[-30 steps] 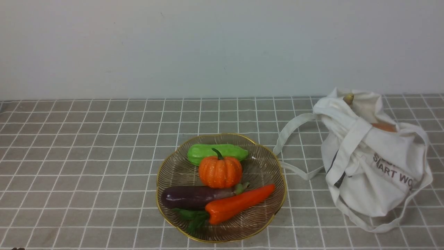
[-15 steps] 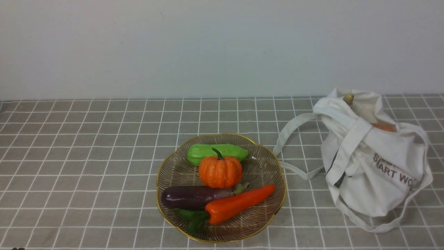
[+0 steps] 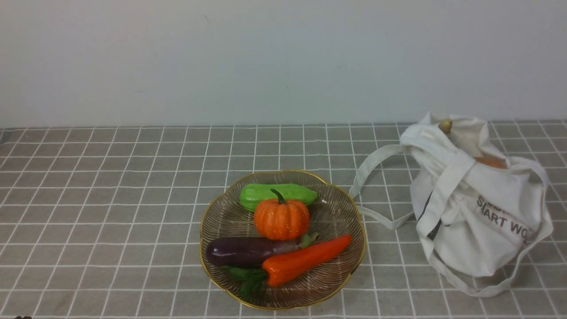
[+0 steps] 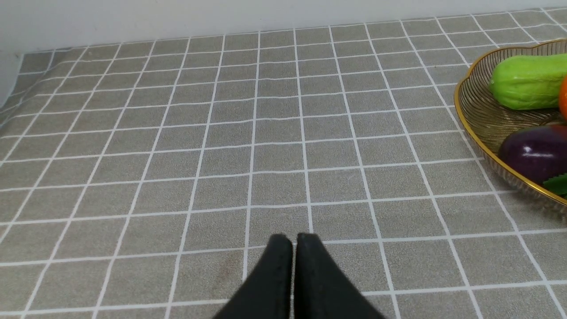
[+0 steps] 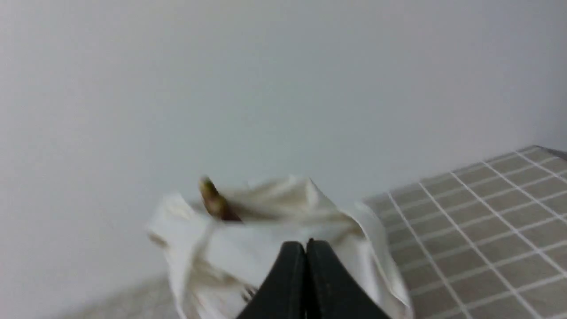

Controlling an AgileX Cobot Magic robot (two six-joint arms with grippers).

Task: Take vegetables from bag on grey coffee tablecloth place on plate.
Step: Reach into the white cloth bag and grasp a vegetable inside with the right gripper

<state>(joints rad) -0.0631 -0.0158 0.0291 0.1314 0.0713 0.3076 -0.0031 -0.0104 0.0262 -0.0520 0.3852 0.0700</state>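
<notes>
Plate (image 3: 343,201) sits mid grey tablecloth (image 3: 110,199) and holds the green gourd (image 3: 266,194), pumpkin (image 3: 281,219), one eggplant (image 3: 243,251) and the carrot (image 3: 305,260). White tote bag (image 3: 478,221) slumps well to its right, with an orange item (image 3: 489,162) peeking out. Left tool (image 4: 293,241) is pressed together, empty, over bare cloth. Right tool (image 5: 305,246) is pressed together, empty, facing the bag.

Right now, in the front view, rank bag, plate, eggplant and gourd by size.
1. bag and plate: about alike, can't separate.
2. eggplant.
3. gourd, though the pumpkin hides part of it.
</notes>
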